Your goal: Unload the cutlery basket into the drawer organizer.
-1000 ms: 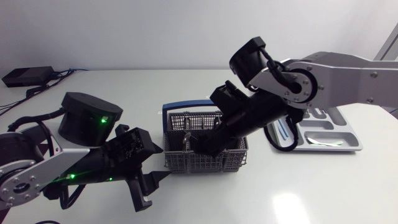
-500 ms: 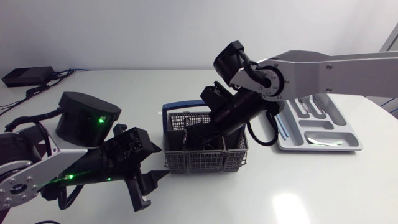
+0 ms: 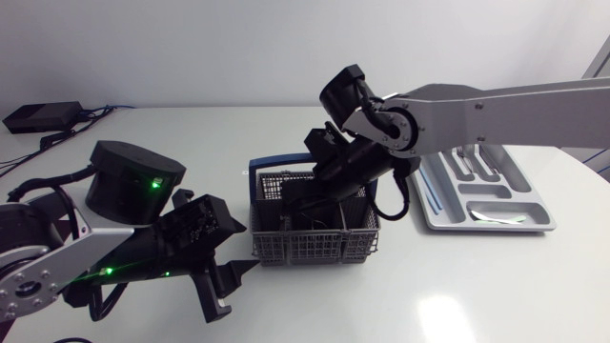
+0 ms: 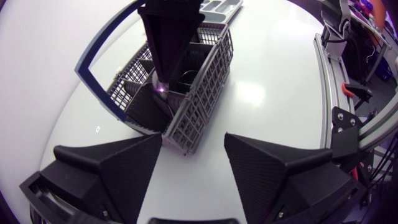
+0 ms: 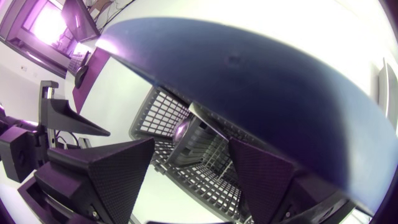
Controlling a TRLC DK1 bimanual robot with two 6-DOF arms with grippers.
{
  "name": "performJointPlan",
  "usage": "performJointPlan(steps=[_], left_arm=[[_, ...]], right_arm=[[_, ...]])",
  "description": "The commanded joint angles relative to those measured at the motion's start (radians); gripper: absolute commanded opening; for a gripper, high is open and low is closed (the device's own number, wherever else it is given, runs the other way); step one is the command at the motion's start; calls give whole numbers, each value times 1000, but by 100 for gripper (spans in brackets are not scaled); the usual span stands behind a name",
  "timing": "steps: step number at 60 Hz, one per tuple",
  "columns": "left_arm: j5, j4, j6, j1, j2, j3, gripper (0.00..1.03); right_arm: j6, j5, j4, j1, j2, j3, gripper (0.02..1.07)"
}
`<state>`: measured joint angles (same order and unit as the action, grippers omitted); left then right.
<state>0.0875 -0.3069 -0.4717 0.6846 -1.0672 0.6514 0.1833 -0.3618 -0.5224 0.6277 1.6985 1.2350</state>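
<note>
Left gripper (image 4: 193, 138): closest to us at the near edge, sitting at 8 o'clock from the basket. Its jaws are spread wide with nothing in them. The fingertips are just beside the basket's near corner, and I can't tell whether they touch it.
Cutlery basket (image 3: 315, 240): grey wire mesh, mid-table, with its blue handle (image 3: 276, 163) lying along the 11 o'clock side.
Right gripper (image 5: 191, 146): the arm comes in from 3 o'clock and the gripper is over the basket, its fingers about at the rim. The wrist view shows its fingers well apart, with mesh compartments between them. No piece looks pinched from both sides.
Basket contents: hidden behind the black fingers and the mesh, too hard to make out.
Drawer organizer (image 3: 536, 206): pale grey tray farther out, at 3 o'clock from the basket and near it, partly under the right arm. A few pieces of cutlery (image 3: 474, 170) lie in its compartments.
</note>
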Motion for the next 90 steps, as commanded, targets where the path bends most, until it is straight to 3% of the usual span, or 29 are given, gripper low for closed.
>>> performJointPlan(steps=[1,8,23,28,45,62,69,73,74,76,79,90], left_arm=[[-9,-9,4,3,9,-4,71],[-11,-9,2,-3,10,-9,71],[-11,-6,1,-7,10,-16,71],[-11,-6,1,-7,10,-19,71],[-11,-8,1,-8,19,-29,71],[-11,-8,2,0,19,-36,71],[-11,-6,2,-2,21,-45,71],[-11,-5,1,-2,21,-50,71],[-11,-5,1,-2,21,-52,71],[-11,-3,1,-3,21,-55,71],[-11,-1,-1,-8,21,-56,71],[-11,17,-1,-11,21,-65,71]], right_arm=[[39,30,27,15,-22,-12,79],[70,40,65,23,-96,-37,79],[68,-40,64,15,-96,-52,80],[82,-28,59,13,-105,-60,89],[105,-39,101,27,-106,-132,97],[315,-20,170,29,-49,-135,97],[378,-17,228,50,-33,-140,83],[401,-12,295,47,-39,-160,61],[412,-11,323,44,-43,-169,50],[421,-8,349,40,-48,-175,38],[435,-6,371,35,-48,-178,26],[449,-14,321,40,-2,-157,26]])
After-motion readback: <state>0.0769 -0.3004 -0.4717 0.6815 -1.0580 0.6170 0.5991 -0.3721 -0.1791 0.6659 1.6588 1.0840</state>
